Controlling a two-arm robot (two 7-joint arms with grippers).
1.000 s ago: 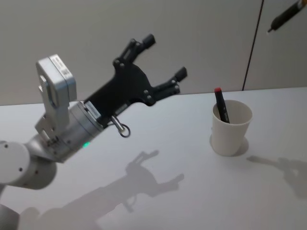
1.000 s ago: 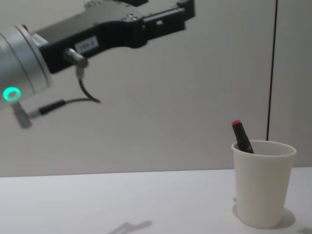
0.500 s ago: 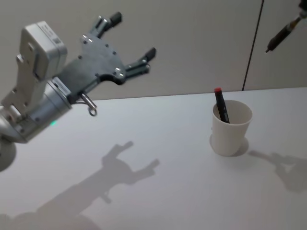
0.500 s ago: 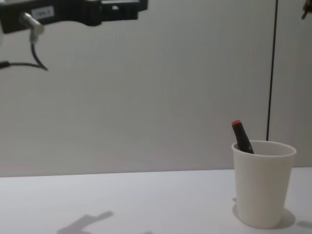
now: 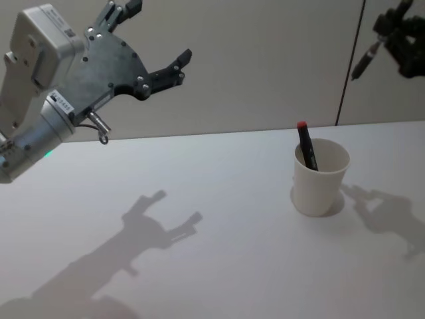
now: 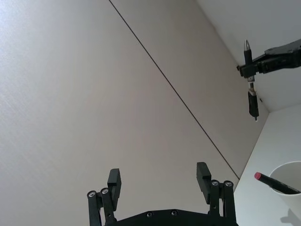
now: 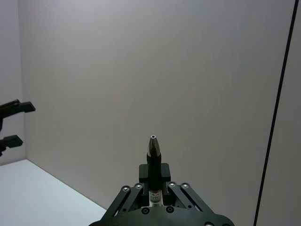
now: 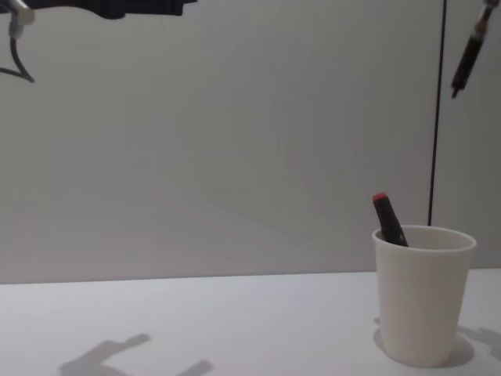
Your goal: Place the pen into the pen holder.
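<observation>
Right pincer (image 5: 380, 41) high up by the right edge, pinching a dark pen (image 5: 364, 62). Left pincer (image 5: 154, 36) spread wide, raised far left. Paper cup (image 5: 321, 177) with red-capped pen (image 5: 305, 144) on bare desk (image 5: 199, 199).

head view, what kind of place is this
Probably a bare robot test bench, not an office: a plain white table against blank wall panels, with just a paper cup pen holder and pens.

Left gripper (image 5: 154, 38) raised high, fingers spread; right gripper (image 5: 392, 36) raised, clamped shut.
</observation>
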